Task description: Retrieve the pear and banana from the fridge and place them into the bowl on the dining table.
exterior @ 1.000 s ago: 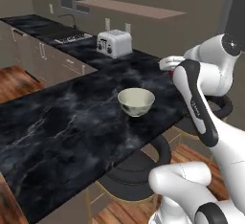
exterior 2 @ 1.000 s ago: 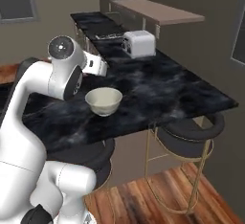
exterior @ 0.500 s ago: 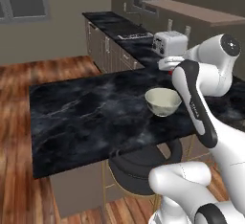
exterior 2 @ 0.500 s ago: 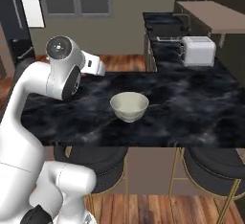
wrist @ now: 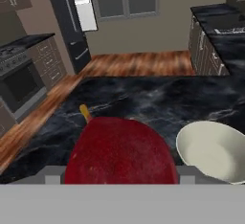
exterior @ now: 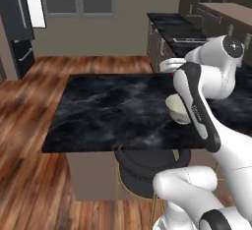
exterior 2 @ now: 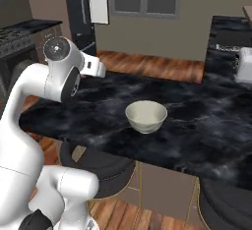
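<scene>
A red pear [wrist: 119, 153] with a short orange stem sits between my gripper's [wrist: 119, 176] fingers, which are shut on it. The hand hovers over the black marble dining table [wrist: 143, 96], just left of the cream-white bowl [wrist: 213, 151]. From the base, the gripper [exterior 2: 97, 70] hangs above the table's [exterior 2: 197, 126] near left part, with the empty bowl [exterior 2: 146, 116] to its right. My forearm partly covers the bowl [exterior: 176, 110] in the left base view. The dark fridge [wrist: 72, 19] stands across the room, its pale inside showing. The banana is out of view.
Black round stools [exterior 2: 93, 160] are tucked under the table's near edge. A toaster [exterior 2: 243, 64] stands on the far counter, and a stove [wrist: 19, 77] lines the left wall. Wooden floor [exterior: 29, 126] stretches between the table and the fridge [exterior: 19, 22].
The whole scene has swung across both base views, so the base has turned; the fridge and windows have come into sight. My arm keeps its pose with the pear in its grip.
</scene>
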You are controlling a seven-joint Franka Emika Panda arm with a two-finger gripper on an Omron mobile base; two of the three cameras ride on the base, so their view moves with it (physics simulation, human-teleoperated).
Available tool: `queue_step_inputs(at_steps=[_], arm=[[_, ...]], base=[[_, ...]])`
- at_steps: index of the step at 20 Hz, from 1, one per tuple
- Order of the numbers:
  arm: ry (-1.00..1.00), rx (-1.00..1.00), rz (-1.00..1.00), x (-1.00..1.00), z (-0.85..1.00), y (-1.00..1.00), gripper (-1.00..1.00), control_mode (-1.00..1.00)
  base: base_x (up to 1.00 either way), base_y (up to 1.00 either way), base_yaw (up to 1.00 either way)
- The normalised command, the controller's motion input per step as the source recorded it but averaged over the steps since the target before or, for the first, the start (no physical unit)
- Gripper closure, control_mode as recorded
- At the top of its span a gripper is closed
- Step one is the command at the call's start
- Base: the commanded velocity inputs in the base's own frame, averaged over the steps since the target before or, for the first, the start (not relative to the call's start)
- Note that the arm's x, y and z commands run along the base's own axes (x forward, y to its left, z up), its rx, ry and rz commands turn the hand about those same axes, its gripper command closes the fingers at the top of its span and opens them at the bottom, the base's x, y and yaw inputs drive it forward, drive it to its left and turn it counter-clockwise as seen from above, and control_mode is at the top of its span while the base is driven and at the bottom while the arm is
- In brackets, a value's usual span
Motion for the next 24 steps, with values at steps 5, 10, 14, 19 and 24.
queue_step_inputs(at_steps=[5, 10, 14, 19, 24], arm=[[0.00, 0.00, 0.00, 0.00, 0.00, 0.00, 1.00, 1.00], [0.00, 0.00, 0.00, 0.00, 0.00, 0.00, 1.00, 1.00], [0.00, 0.00, 0.00, 0.00, 0.00, 0.00, 1.00, 1.00], [0.00, 0.00, 0.00, 0.00, 0.00, 0.00, 1.00, 1.00], [0.00, 0.00, 0.00, 0.00, 0.00, 0.00, 1.00, 1.00]], base=[[-0.10, -1.00, 0.37], [0.07, -0.84, 0.29], [0.89, -0.31, 0.18], [0.88, -0.04, 0.09], [0.37, 0.00, 0.01]])
